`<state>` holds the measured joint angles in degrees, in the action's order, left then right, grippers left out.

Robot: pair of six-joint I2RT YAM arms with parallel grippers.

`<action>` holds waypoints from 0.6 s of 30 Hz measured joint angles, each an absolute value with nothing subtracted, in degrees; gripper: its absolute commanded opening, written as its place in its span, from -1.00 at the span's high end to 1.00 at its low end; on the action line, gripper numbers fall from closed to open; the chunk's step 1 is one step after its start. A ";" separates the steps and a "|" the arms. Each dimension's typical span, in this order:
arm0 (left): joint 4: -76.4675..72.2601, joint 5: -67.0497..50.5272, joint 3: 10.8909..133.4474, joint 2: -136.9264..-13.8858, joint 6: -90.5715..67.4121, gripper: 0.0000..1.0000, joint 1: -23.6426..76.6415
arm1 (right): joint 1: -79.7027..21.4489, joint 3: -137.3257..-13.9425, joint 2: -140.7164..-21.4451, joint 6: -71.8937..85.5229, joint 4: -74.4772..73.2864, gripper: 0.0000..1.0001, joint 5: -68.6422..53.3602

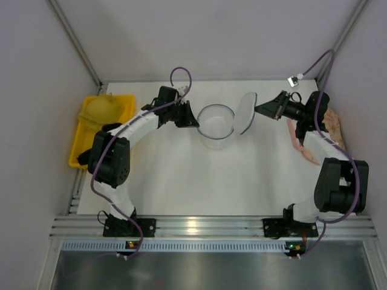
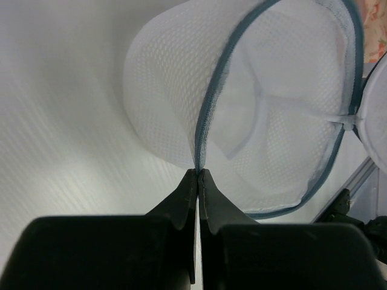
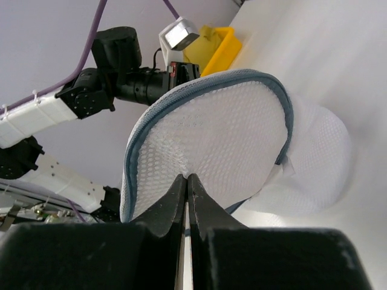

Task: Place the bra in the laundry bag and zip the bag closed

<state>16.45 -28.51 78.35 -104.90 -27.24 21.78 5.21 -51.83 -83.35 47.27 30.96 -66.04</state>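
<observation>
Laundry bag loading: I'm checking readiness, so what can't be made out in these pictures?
Bra: top view, maybe the dark patch by the yellow tray; left arm hides most.
Zipper pull: too small on the laundry bag rim, every view.
Pink garment: top view, right arm covers much; left wrist edge crops it.

laundry bag [image 1: 216,130] open mid-table, left pincer [image 1: 196,122] at its rim, right pincer [image 1: 258,109] on raised half

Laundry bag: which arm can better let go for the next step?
Left, probably: the left gripper pinches the laundry bag's bowl half, resting on the table; the right gripper holds its lid half up.
</observation>
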 measured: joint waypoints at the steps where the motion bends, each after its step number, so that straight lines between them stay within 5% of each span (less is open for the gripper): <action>1: 16.49 -27.90 78.59 -105.58 -26.63 1.00 21.71 | 5.67 -51.79 -84.44 47.62 32.23 1.00 -66.43; 7: 16.80 -25.45 78.67 -109.06 -23.83 1.00 21.26 | 7.86 -46.35 -91.57 51.64 44.66 0.57 -69.14; 12: 16.95 -24.56 78.76 -109.38 -23.11 1.00 21.08 | 10.48 -43.22 -97.32 54.52 50.26 -0.07 -70.61; 18: 16.97 -24.27 78.89 -109.38 -22.74 1.00 21.04 | 15.59 -52.05 -96.09 30.09 18.61 -0.30 -66.61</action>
